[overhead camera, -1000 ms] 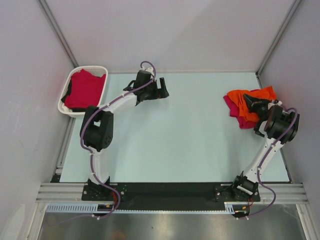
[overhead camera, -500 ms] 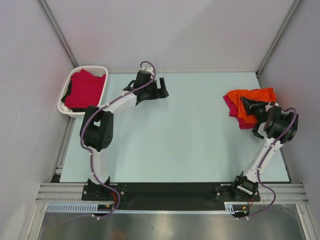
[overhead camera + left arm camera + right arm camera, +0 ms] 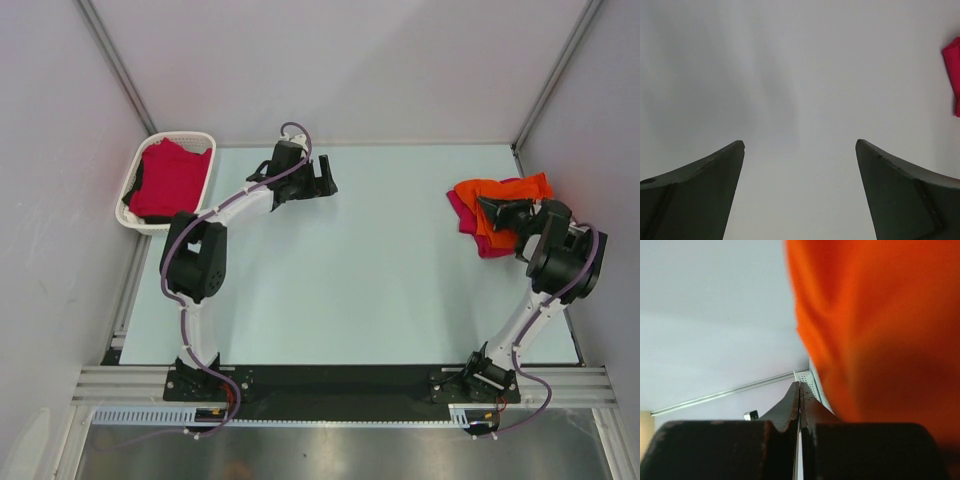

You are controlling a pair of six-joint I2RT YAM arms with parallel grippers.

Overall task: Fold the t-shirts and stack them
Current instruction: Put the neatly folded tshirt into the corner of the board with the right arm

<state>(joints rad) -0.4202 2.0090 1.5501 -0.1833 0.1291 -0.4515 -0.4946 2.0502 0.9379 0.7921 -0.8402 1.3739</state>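
Note:
An orange t-shirt [image 3: 500, 190] lies crumpled on a crimson-pink t-shirt [image 3: 462, 212] at the table's right side. My right gripper [image 3: 485, 207] lies over the orange cloth, pointing left. In the right wrist view its jaws [image 3: 799, 386] are pressed together with nothing between them, and the orange t-shirt [image 3: 880, 315] fills the space just to their right. Another crimson-pink t-shirt [image 3: 170, 180] sits in the basket. My left gripper [image 3: 326, 178] hovers at the table's back, open and empty [image 3: 800, 145], over bare table, with a bit of crimson cloth [image 3: 954, 75] at that view's right edge.
A white lattice basket [image 3: 135, 180] stands at the table's back left corner. Grey walls close in the back and both sides, with the right wall close to the shirt pile. The pale table [image 3: 380, 270] spreads between the arms.
The right arm's wrist has swung, so its gripper now points left across the orange t-shirt, a little further left than before. The left arm has not moved.

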